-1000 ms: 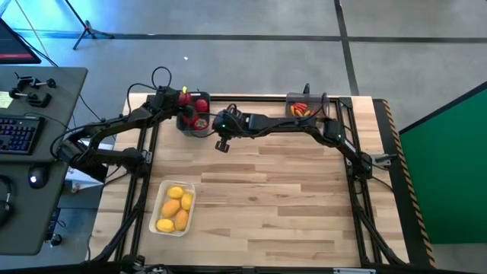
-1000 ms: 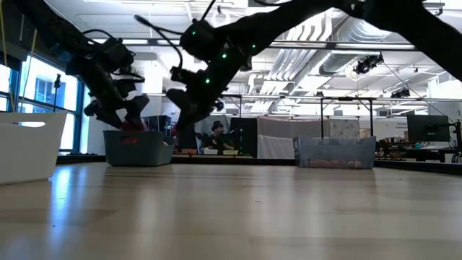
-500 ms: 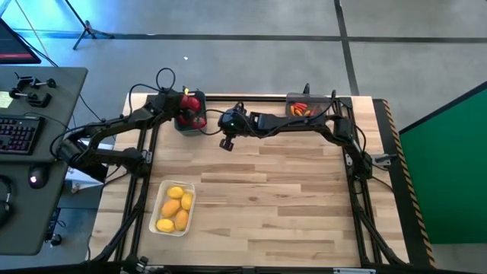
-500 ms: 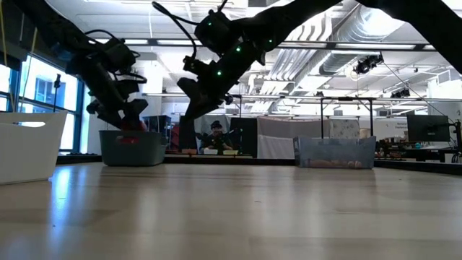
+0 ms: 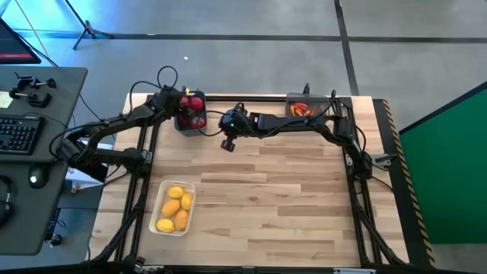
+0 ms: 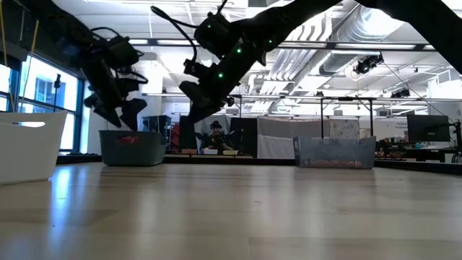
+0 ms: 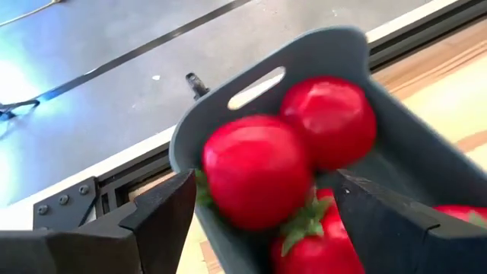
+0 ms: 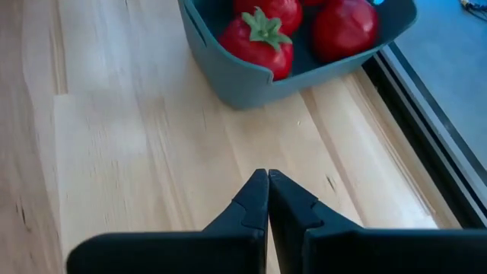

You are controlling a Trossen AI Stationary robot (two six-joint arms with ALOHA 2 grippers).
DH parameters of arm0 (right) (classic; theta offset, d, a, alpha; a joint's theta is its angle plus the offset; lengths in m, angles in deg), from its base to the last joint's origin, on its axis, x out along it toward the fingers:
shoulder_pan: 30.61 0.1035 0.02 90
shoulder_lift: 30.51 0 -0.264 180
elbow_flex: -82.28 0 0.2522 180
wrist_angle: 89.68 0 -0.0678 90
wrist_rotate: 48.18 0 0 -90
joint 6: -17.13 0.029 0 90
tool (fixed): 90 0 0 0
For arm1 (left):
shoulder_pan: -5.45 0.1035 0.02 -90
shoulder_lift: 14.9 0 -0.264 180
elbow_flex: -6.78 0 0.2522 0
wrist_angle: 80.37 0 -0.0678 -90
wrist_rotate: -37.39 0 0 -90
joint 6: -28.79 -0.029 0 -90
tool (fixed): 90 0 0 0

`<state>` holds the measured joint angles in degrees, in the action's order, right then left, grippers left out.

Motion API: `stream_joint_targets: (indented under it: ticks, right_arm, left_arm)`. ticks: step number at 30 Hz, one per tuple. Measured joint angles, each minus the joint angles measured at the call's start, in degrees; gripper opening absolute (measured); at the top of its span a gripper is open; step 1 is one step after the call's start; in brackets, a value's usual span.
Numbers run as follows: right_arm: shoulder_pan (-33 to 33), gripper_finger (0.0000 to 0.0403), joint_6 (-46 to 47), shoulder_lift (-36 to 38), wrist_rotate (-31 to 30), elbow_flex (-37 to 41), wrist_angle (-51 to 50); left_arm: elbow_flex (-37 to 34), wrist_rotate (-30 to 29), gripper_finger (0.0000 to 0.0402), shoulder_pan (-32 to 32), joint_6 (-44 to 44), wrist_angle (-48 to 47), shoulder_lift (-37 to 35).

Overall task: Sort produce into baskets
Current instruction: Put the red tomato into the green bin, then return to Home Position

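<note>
The dark blue-grey bin point(image 5: 188, 126) stands at the table's far left with several red tomatoes point(image 5: 192, 104) in it. My left gripper point(image 7: 266, 183) hangs open just above the bin point(image 7: 251, 68). Its fingers stand on either side of the topmost tomato point(image 7: 255, 171), which rests on the other tomatoes, and I see no touch. My right gripper point(image 8: 268, 183) is shut and empty above bare wood, a little to the right of the bin point(image 8: 236, 76), pointing at it. It also shows in the high view point(image 5: 221, 123).
A white tray point(image 5: 162, 199) with yellow-orange lemons point(image 5: 174, 209) sits near the front left. A translucent grey bin point(image 5: 292, 100) with orange-red pieces point(image 5: 300, 109) stands at the far edge, under my right arm. Bare wood lies across the middle and right.
My right gripper hangs beside the blue-grey bin at about the same height as before, still shut. The bin has slid a little toward the table's left edge. My left gripper has kept its height over the bin.
</note>
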<state>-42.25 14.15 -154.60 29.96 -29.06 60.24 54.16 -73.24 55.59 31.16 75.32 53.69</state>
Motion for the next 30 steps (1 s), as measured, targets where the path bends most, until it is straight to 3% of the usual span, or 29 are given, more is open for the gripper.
stream_joint_targets:
  ticks: [6, 12, 16, 21, 30]
  right_arm:
    - [0.02, 0.0000, 0.00, -0.04, 0.00, 0.00, -1.29]
    - [0.56, 0.0000, -1.41, 0.02, -1.73, 0.00, -1.44]
    - [0.56, 0.0000, -1.53, 0.07, -2.69, 0.00, -1.26]
    - [0.48, 0.0000, -2.69, 0.95, -2.71, 3.66, 5.62]
    - [-1.01, 0.0000, -1.25, 11.97, 1.97, 26.60, 26.41]
  left_arm:
    - [3.22, 0.22, 0.0296, -0.78, -1.49, -2.69, -0.04]
    - [2.78, 7.85, 0.0291, -0.76, -2.97, 1.95, 0.93]
    - [2.48, 11.47, 0.0265, -0.76, -4.31, 7.04, 3.90]
    - [2.41, 16.26, 0.0208, -1.04, -5.24, 11.15, 9.30]
    - [-0.32, 26.78, 0.0030, -5.92, -8.02, 29.84, 8.62]
